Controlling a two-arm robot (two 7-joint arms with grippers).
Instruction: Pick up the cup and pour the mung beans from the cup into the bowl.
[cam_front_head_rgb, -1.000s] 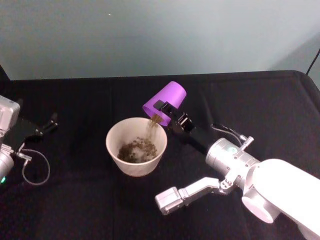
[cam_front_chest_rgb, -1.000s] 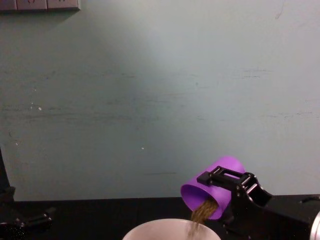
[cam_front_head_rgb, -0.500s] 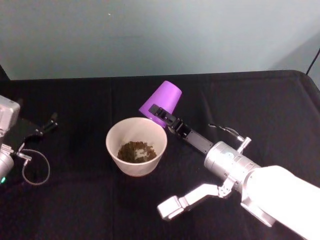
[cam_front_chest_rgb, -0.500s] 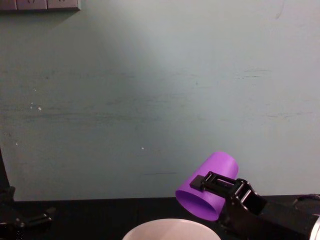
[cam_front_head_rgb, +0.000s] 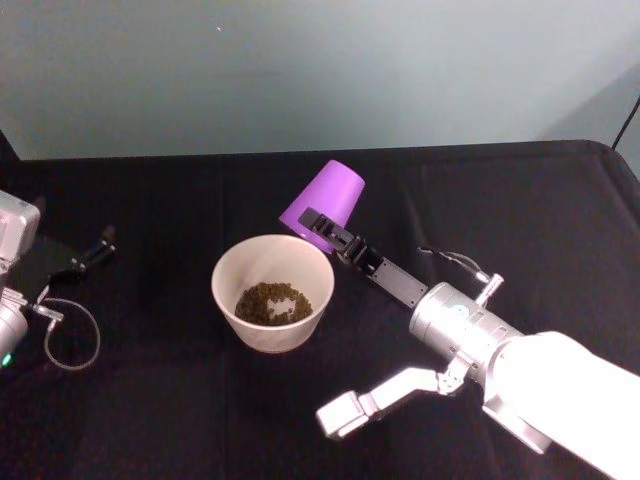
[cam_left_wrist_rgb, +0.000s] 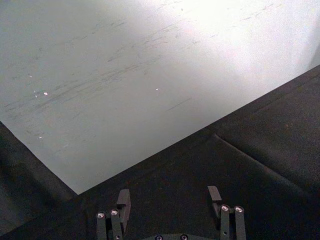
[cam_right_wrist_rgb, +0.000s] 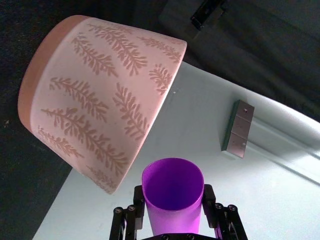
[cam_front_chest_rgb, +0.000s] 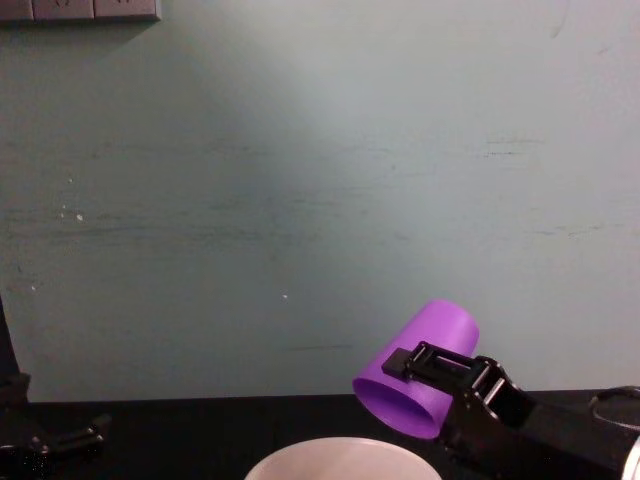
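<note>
Pouring had stopped; the beans (cam_front_head_rgb: 272, 301) lay in the bowl (cam_front_head_rgb: 228, 262). The right gripper (cam_front_head_rgb: 322, 222) clamped the tilted cup (cam_front_head_rgb: 322, 206) above its rim; the left gripper (cam_left_wrist_rgb: 168, 192) sat parked, jaws apart.

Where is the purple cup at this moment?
In the head view the cup is held tilted, mouth downward, in the right gripper, just above the far right rim of the bowl.
</note>
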